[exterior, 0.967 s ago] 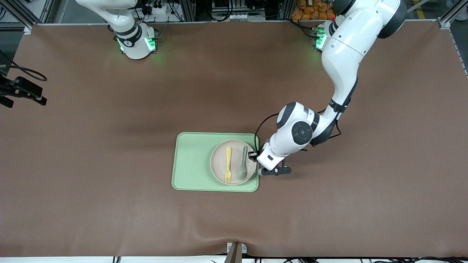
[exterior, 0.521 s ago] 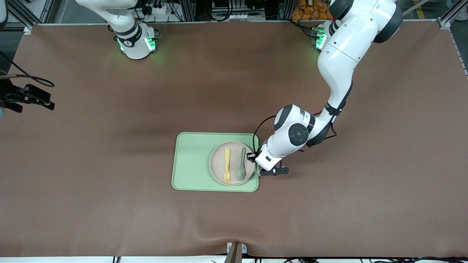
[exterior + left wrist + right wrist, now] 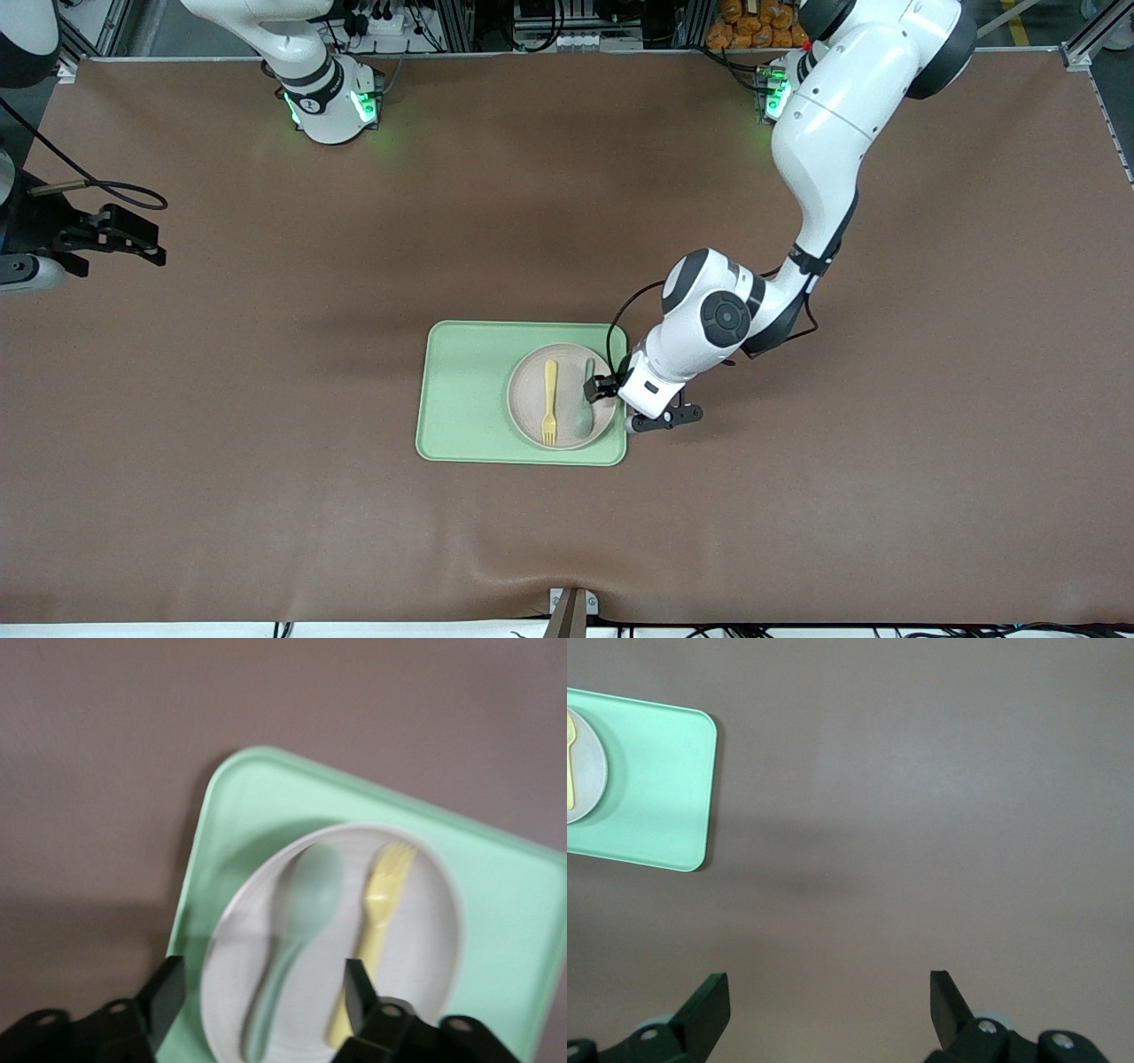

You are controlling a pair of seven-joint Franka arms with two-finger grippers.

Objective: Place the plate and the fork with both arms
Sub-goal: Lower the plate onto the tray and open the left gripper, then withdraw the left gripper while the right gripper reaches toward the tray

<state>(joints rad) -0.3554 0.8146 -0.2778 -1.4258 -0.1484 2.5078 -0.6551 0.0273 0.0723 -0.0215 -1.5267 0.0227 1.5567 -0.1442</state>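
the light-green tray lies on the brown table a little nearer the front camera than the table's middle, long side across the view. the plate sits flat in the tray, filling the tray's half toward the left arm's end of the table, at about 3 o'clock from the tray's centre. on the plate the fork lies along the 12-to-6 line with its tines at 6 o'clock, toward the front camera, and the grey-green spoon lies just beside it at its 3 o'clock, bowl also toward 6 o'clock; the two are apart, not touching. the left end effector hangs low over the plate's 3 o'clock edge, above the spoon's handle; in the left wrist view its fingers stand wide, one to each side of the spoon below, with nothing gripped between them. the left arm reaches down to it from its base at about 1 o'clock from the tray. the right end effector waits well apart at roughly 10 o'clock from the tray, over bare table by the right arm's end, spread wide and holding nothing, as the right wrist view shows.
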